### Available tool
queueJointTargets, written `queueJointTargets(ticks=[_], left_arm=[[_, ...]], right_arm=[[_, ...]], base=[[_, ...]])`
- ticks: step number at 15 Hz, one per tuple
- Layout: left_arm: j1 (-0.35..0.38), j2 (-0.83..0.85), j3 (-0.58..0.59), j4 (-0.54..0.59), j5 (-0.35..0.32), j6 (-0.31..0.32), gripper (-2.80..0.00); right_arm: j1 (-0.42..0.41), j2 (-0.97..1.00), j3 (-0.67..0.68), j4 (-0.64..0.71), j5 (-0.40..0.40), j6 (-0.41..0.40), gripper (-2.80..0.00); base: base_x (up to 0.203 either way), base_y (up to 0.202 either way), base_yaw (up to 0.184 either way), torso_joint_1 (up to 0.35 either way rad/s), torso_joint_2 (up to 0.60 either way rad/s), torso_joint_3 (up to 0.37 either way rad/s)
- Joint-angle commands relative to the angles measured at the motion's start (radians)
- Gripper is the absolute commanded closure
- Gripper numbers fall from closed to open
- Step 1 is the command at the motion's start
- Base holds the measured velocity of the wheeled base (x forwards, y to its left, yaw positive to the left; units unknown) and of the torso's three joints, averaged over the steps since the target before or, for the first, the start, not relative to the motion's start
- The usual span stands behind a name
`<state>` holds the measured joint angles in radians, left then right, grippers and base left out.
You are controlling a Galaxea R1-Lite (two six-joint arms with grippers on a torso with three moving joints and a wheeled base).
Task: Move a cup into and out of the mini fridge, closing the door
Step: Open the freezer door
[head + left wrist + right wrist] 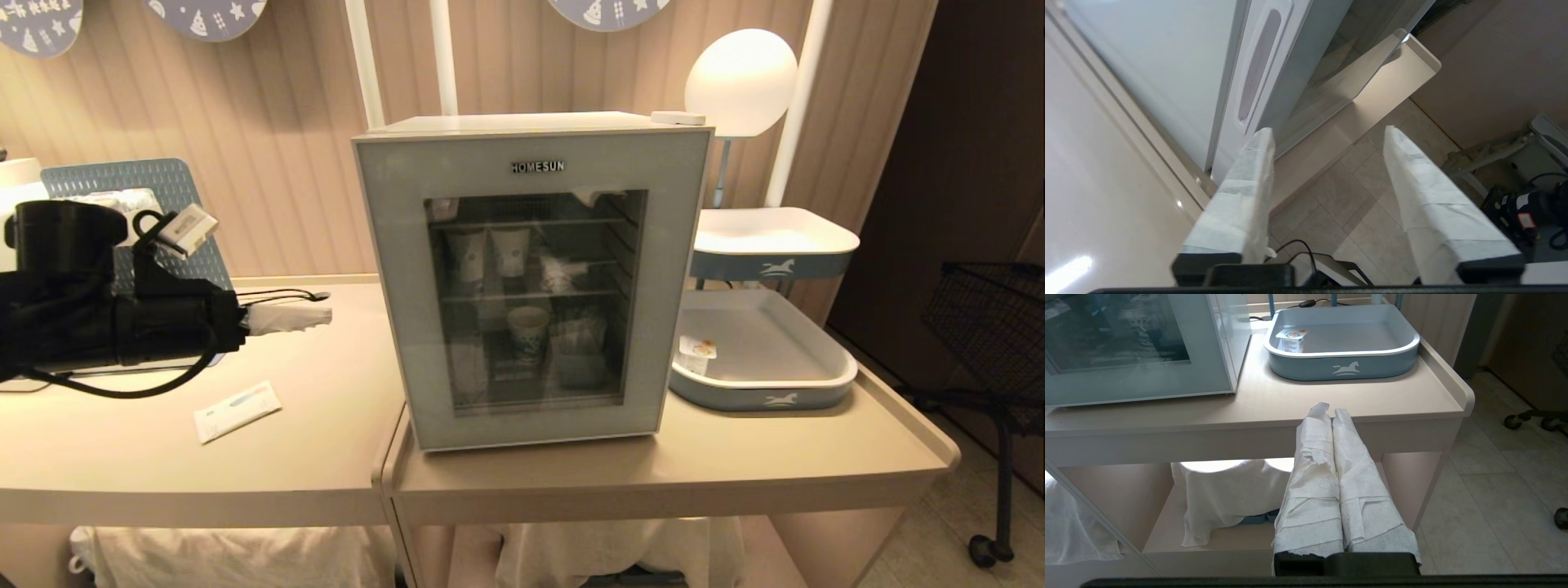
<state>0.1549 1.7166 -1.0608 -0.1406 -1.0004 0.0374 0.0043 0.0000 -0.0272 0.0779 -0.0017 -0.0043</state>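
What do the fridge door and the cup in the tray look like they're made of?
The door: a matte grey frame, likely plastic or coated metal, around a dark glossy glass window showing reflections. The cup: seemingly thin white plastic with a foil-like lid, sitting in the tray.

The only legible text is the brand lettering "HOMESUN", located at the top of the grey-framed, dark-glass door [532, 278] of the white box-shaped mini fridge [522, 122].

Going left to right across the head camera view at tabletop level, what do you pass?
left gripper → white packet → mini fridge → cup in the lower tray → black wire basket.
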Motion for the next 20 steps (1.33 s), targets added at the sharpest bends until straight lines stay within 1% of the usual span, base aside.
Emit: queueJointTargets(ticks=[1, 2, 3, 4, 5, 6, 9, 10, 13, 17, 20], left_arm=[[-0.004, 0.077, 0.053, -0.162, -0.03, -0.001, -2.8], [-0.016, 0.102, 0.076, -0.264, -0.045, -0.009, -2.8], [-0.036, 0.131, 0.092, -0.369, -0.055, -0.035, -2.8], [-0.06, 0.157, 0.096, -0.465, -0.059, -0.1, -2.8], [-0.083, 0.177, 0.096, -0.538, -0.061, -0.172, -2.8], [-0.102, 0.196, 0.095, -0.618, -0.061, -0.228, -2.8], [-0.15, 0.258, 0.1, -0.803, -0.061, -0.343, -2.8], [-0.158, 0.271, 0.102, -0.831, -0.058, -0.354, -2.8], [-0.161, 0.287, 0.096, -0.832, -0.05, -0.353, -2.8], [-0.159, 0.278, 0.114, -0.832, -0.058, -0.36, -2.8], [-0.16, 0.228, 0.151, -0.832, -0.072, -0.404, -2.8]], right_arm=[[0.0, 0.002, 0.001, 0.0, 0.0, 0.0, 0.0], [0.0, 0.002, 0.001, 0.0, 0.0, 0.0, 0.0], [0.0, 0.0, 0.0, 0.0, 0.0, 0.0, 0.0], [0.0, 0.002, 0.0, 0.0, 0.0, 0.0, 0.0], [0.0, 0.0, 0.0, 0.0, 0.0, 0.0, 0.0], [0.0, 0.002, 0.0, 0.0, 0.0, 0.0, 0.0], [0.0, 0.001, 0.001, 0.0, 0.0, 0.0, 0.0], [0.0, 0.002, 0.001, 0.0, 0.0, 0.0, 0.0], [0.0, 0.002, 0.0, 0.0, 0.0, 0.0, 0.0], [0.0, 0.0, 0.0, 0.0, 0.0, 0.0, 0.0], [0.0, 0.0, 0.0, 0.0, 0.0, 0.0, 0.0]], base=[[0.0, 0.0, 0.0, 0.0, 0.0, 0.0], [0.0, 0.0, 0.0, 0.0, 0.0, 0.0], [0.0, 0.0, 0.0, 0.0, 0.0, 0.0], [0.0, 0.0, 0.0, 0.0, 0.0, 0.0], [0.0, 0.0, 0.0, 0.0, 0.0, 0.0], [0.0, 0.0, 0.0, 0.0, 0.0, 0.0], [0.0, 0.0, 0.0, 0.0, 0.0, 0.0], [0.0, 0.0, 0.0, 0.0, 0.0, 0.0], [0.0, 0.0, 0.0, 0.0, 0.0, 0.0], [0.0, 0.0, 0.0, 0.0, 0.0, 0.0], [0.0, 0.0, 0.0, 0.0, 0.0, 0.0]])
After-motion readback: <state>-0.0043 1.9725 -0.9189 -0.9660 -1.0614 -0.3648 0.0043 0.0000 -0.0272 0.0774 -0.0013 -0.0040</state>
